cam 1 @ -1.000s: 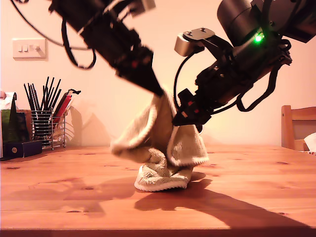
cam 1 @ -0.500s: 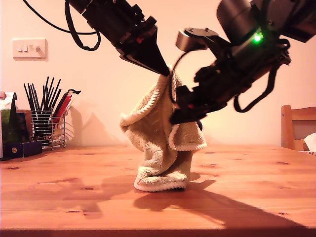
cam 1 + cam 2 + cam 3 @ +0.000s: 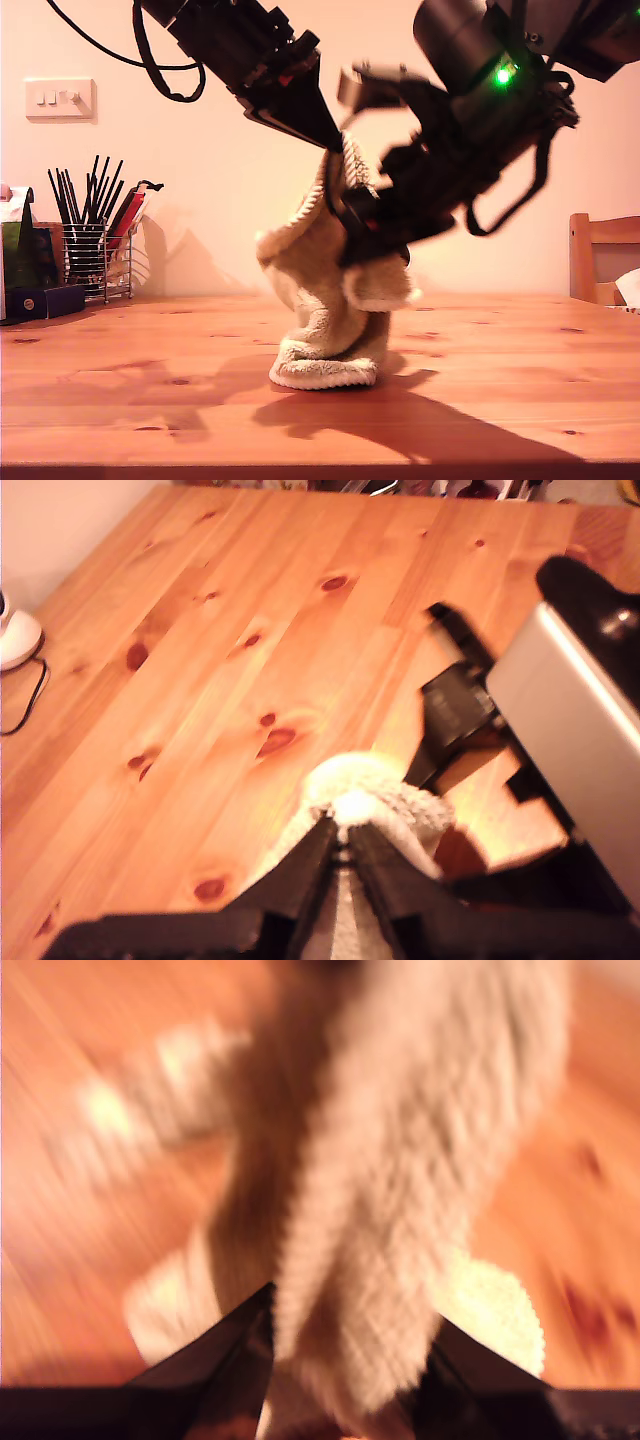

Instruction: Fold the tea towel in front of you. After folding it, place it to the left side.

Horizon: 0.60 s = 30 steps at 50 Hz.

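Note:
The tea towel (image 3: 320, 300) is a cream fluffy cloth hanging in a tall bunch, its lower end resting on the wooden table (image 3: 520, 390). My first gripper (image 3: 338, 148) comes down from the exterior view's upper left and is shut on the towel's top. The first wrist view shows its dark fingers (image 3: 310, 865) pinched together on a tuft of towel (image 3: 375, 795). My second gripper (image 3: 362, 238), blurred by motion, holds a lower hem from the exterior view's right. In the second wrist view, towel (image 3: 400, 1160) fills the gap between its fingers (image 3: 240, 1345).
At the exterior view's left stand a wire holder of pens (image 3: 95, 255) and a dark box (image 3: 40, 300). A chair back (image 3: 602, 255) shows at that view's right. A small white round camera (image 3: 15, 635) with a cable sits on the table, near its edge.
My first gripper rose with the towel's top, then held still. My second gripper has shifted up and toward the exterior view's left, bringing its hem in against the hanging cloth.

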### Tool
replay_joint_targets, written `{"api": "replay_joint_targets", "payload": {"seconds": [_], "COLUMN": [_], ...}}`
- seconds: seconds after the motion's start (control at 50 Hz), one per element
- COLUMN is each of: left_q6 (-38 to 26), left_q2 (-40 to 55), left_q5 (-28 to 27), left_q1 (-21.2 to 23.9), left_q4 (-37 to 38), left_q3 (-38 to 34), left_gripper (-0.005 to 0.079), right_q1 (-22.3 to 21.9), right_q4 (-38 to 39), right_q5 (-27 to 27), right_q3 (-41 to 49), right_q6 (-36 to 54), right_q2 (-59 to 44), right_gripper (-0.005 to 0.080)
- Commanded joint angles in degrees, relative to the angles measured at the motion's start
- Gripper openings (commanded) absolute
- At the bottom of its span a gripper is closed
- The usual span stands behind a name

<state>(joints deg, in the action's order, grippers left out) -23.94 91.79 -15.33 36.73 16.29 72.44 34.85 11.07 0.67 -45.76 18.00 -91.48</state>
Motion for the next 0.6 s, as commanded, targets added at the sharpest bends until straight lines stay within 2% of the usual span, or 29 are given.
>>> {"api": "replay_joint_targets", "payload": {"seconds": [0.0,0.22,0.54,0.58], "left_q6": [0.37,0.63,0.61,0.61], "left_q2": [-0.72,-0.61,-0.57,-0.24], "left_q5": [-0.02,-0.66,-0.66,-0.66], "left_q1": [-0.81,-1.64,-1.97,-2.38], "left_q4": [-0.35,-0.42,0.7,0.87], "left_q3": [0.04,0.04,0.04,0.04], "left_gripper": [-0.0024,-0.0024,-0.0024,-0.0024], "right_q1": [-0.15,-0.09,0.37,0.5], "right_q4": [-0.26,-4.44,-9.51,-10.88], "right_q5": [-0.52,0.07,0.28,0.26], "right_q3": [-0.31,-3.26,-6.14,-6.97], "right_q6": [-0.22,-0.28,-1.55,-1.55], "right_q2": [2.4,3.45,3.58,3.61], "right_gripper": [0.0317,0.0301,-0.0017,-0.0013]}}
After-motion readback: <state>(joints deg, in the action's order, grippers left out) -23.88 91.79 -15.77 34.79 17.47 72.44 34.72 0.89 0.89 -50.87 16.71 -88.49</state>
